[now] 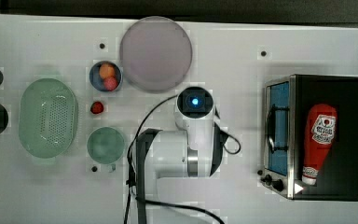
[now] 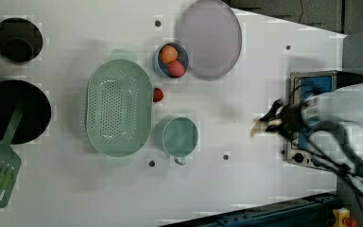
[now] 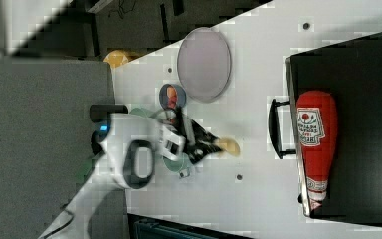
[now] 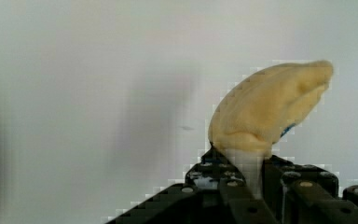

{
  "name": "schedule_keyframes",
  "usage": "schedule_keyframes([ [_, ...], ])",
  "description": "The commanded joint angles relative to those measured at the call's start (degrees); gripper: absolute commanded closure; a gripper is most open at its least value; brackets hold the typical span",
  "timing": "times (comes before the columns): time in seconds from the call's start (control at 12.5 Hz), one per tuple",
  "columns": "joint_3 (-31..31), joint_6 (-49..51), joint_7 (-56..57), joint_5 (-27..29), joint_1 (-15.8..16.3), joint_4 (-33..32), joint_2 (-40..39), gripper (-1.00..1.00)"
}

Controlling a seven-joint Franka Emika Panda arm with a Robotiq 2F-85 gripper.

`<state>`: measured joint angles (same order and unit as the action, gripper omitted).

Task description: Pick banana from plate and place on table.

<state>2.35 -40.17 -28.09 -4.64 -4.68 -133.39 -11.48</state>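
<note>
My gripper is shut on the banana, a pale yellow-cream piece that sticks out beyond the black fingertips. The white table lies behind it. In the right view the banana juts from the gripper over bare table between the green cup and the oven. The left view has the banana at the gripper, just off the oven's front. The mauve-grey plate lies bare at the table's far edge, well apart from the gripper. In the top view the arm's wrist covers the gripper.
A toaster oven with a ketchup bottle on top stands at the top view's right. A blue bowl of round fruits, a loose red fruit, a green cup and a green colander sit at the top view's left. Black pots lie beyond.
</note>
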Motion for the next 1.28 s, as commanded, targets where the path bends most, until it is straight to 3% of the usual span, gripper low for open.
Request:
schedule_keyframes([
  [0.08, -0.58, -2.99, -0.22, -0.13, 0.62, 0.18, 4.29, 0.14],
  [0.48, -0.33, -2.69, 0.04, -0.13, 0.86, 0.71, 4.38, -1.0],
  [0.8, 0.56, 4.66, 11.82, -0.1, 1.31, 9.09, 8.42, -1.0],
  [1.28, 0.97, 32.34, 12.99, 0.97, 1.33, 29.44, 16.08, -1.0],
])
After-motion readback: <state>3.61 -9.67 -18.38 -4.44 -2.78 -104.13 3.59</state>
